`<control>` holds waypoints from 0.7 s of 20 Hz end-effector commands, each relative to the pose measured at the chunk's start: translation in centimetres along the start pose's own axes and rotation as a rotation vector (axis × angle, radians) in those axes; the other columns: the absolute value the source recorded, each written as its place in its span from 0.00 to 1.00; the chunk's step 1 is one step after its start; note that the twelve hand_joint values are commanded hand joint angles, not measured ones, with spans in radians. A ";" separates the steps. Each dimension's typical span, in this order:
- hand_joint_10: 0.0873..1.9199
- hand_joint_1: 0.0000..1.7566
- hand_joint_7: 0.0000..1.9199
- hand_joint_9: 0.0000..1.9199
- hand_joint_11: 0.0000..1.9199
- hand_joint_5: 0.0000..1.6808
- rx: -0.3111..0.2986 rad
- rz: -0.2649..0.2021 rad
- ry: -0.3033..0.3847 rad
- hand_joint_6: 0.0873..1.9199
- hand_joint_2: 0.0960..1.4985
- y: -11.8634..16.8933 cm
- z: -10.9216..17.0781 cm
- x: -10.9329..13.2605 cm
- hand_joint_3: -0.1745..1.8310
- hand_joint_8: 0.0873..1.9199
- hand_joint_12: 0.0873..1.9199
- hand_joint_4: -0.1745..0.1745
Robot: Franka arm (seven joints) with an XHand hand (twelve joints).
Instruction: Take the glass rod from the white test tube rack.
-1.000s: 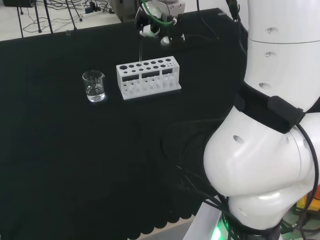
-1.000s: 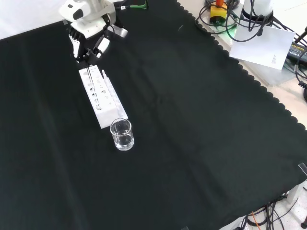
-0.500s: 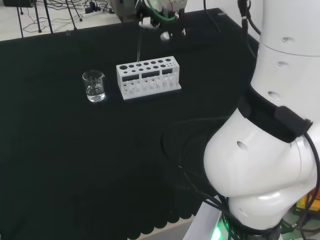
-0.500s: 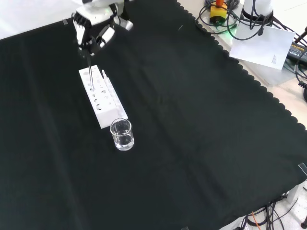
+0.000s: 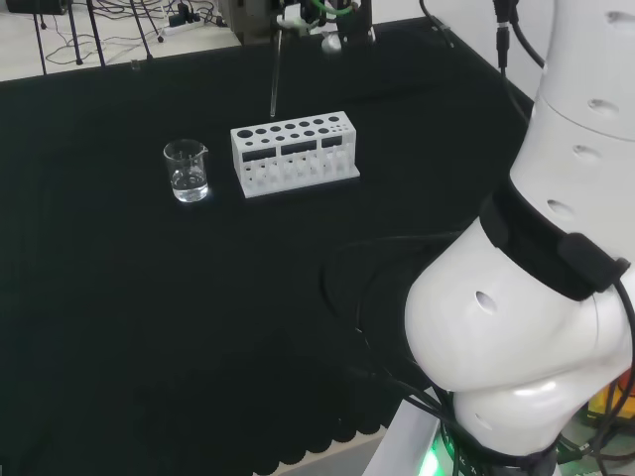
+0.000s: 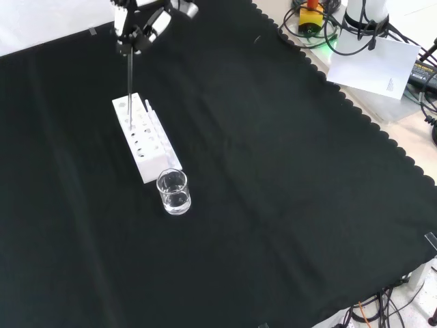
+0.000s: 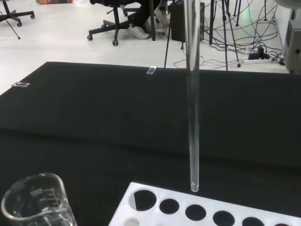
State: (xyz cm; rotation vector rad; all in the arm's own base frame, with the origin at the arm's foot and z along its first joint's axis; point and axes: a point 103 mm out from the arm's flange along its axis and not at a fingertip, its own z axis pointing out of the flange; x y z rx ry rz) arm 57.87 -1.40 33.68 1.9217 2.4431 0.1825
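Observation:
The white test tube rack (image 5: 295,153) (image 6: 146,139) (image 7: 197,209) lies on the black cloth with several round holes in its top. A clear glass rod (image 5: 275,74) (image 6: 129,83) (image 7: 192,94) hangs upright above it; in the wrist view its lower tip is just clear of the rack's holes. The hand (image 5: 316,12) (image 6: 140,27) is high above the rack, at the top edge of both the head and front views, with its fingers curled round the rod's upper end.
A small glass beaker (image 5: 187,171) (image 6: 173,192) (image 7: 35,202) with a little clear liquid stands beside one end of the rack. The arm's white links (image 5: 526,297) take up the right of the head view. Cables and paper (image 6: 372,65) lie beyond the cloth's scalloped edge.
The hand has risen straight up with the rod, drawing it out of the rack's hole until its tip is clear. Rack and beaker have stayed put.

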 end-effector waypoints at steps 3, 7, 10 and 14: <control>0.24 0.75 0.65 0.89 0.89 0.69 -0.002 -0.027 -0.024 0.18 0.69 -2.5 -3.6 2.2 0.05 0.41 0.13 0.00; 0.24 0.75 0.65 0.89 0.89 0.69 -0.026 -0.042 -0.016 0.18 0.69 -2.6 -4.3 2.8 0.05 0.41 0.13 0.00; 0.24 0.75 0.65 0.89 0.89 0.69 -0.034 -0.047 -0.013 0.18 0.68 -2.7 -4.5 3.2 0.05 0.41 0.13 0.00; 0.24 0.75 0.65 0.89 0.89 0.69 -0.034 -0.052 -0.016 0.18 0.68 -2.7 -4.5 3.4 0.05 0.41 0.13 0.00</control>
